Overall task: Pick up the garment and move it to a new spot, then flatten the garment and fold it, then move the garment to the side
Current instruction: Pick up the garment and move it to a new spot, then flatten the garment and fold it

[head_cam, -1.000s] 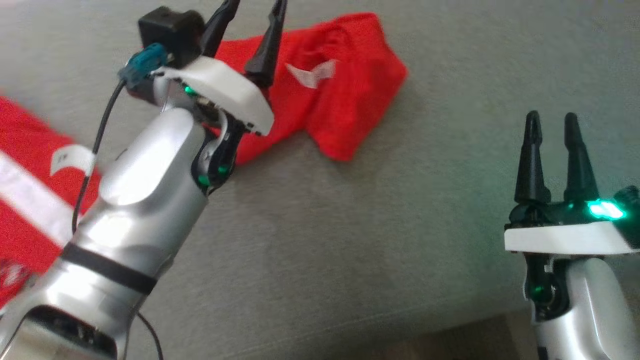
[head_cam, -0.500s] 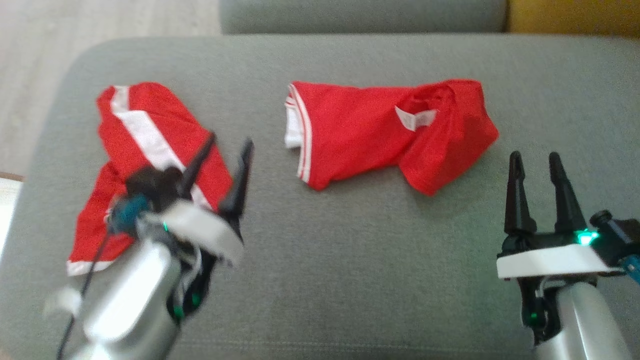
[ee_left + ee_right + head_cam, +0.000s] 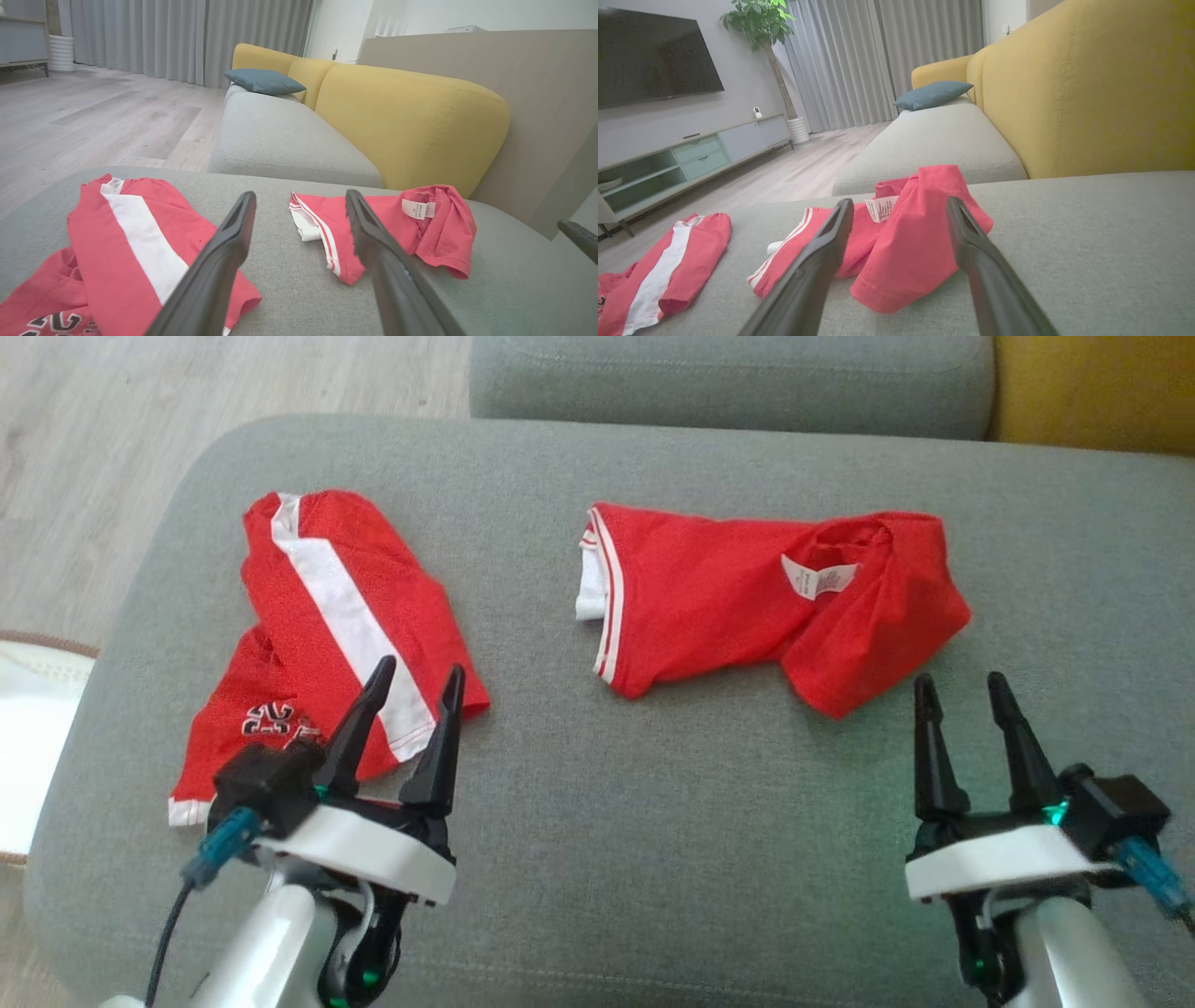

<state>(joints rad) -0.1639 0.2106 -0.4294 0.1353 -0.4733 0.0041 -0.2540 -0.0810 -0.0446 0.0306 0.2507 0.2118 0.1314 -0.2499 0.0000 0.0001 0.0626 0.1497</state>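
Two crumpled red garments lie on the grey sofa cushion (image 3: 653,821). One has a broad white stripe and printed numbers (image 3: 317,607) (image 3: 135,233) (image 3: 668,261); it lies at the left. The other shows a white label and striped trim (image 3: 728,597) (image 3: 439,228) (image 3: 920,224), right of centre. My left gripper (image 3: 418,667) (image 3: 300,193) is open, its fingertips over the striped garment's near right edge, holding nothing. My right gripper (image 3: 961,679) (image 3: 899,200) is open just short of the labelled garment's near right corner, also empty.
A second grey seat cushion (image 3: 728,383) adjoins at the back, with a yellow backrest (image 3: 1092,392) at the far right. Wooden floor (image 3: 140,411) lies beyond the cushion's left edge, where a white object (image 3: 28,709) sits. A blue pillow (image 3: 264,80) rests further along the sofa.
The head camera has pulled back, so both garments now show whole. My left arm has drawn back from over the labelled garment to the striped one's near edge. Both grippers stayed open.
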